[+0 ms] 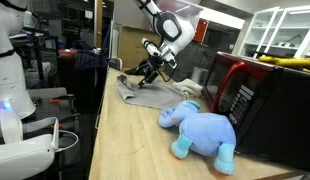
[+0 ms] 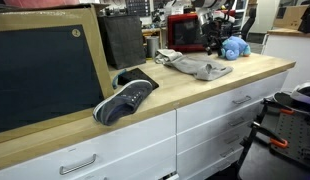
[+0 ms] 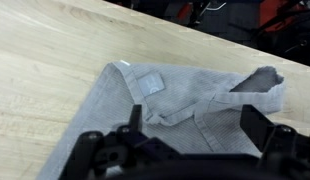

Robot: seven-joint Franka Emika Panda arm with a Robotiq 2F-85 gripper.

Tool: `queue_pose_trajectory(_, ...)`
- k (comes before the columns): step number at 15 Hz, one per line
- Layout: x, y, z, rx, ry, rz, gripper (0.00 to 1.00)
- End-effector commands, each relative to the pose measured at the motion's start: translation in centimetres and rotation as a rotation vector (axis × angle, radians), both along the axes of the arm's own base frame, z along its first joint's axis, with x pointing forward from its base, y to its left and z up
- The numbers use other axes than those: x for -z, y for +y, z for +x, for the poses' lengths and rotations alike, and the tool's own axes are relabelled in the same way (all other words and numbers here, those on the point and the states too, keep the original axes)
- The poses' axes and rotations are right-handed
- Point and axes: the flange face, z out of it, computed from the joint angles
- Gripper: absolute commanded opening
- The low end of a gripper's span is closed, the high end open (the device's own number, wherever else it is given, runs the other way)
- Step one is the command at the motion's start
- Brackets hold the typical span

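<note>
Open hand above grey cloth on table.

The worktop is being lit evenly from overhead, with only soft shadows being cast. In the wrist view, the gripper is being rendered dark and out of focus.

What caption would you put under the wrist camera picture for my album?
Open gripper poised over a rumpled grey cloth on a light wooden countertop.

No legible text in the wrist view — sewn tag on grey cloth too blurred to read.
</note>
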Motion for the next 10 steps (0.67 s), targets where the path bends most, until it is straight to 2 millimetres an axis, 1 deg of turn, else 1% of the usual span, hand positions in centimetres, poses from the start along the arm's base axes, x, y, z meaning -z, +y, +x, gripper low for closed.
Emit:
queue_pose_trajectory(1,0.0,1.6,-1.6,0.075,0.032,-0.043,1.00)
queue_pose_trajectory(3,0.2,2.4,-2.2,0.112,0.039,-0.050,1.00)
queue_pose_trajectory(5,0.3,3.2,-2.9,0.143,0.024,-0.057,0.96)
queue_pose_trajectory(6,0.2,3.6,-3.1,0.155,0.012,-0.059,1.00)
queue_pose_trajectory(7,0.2,4.0,-3.4,0.172,-0.004,-0.058,0.99)
queue_pose_trajectory(10,0.4,5.1,-3.0,0.287,-0.089,-0.056,1.00)
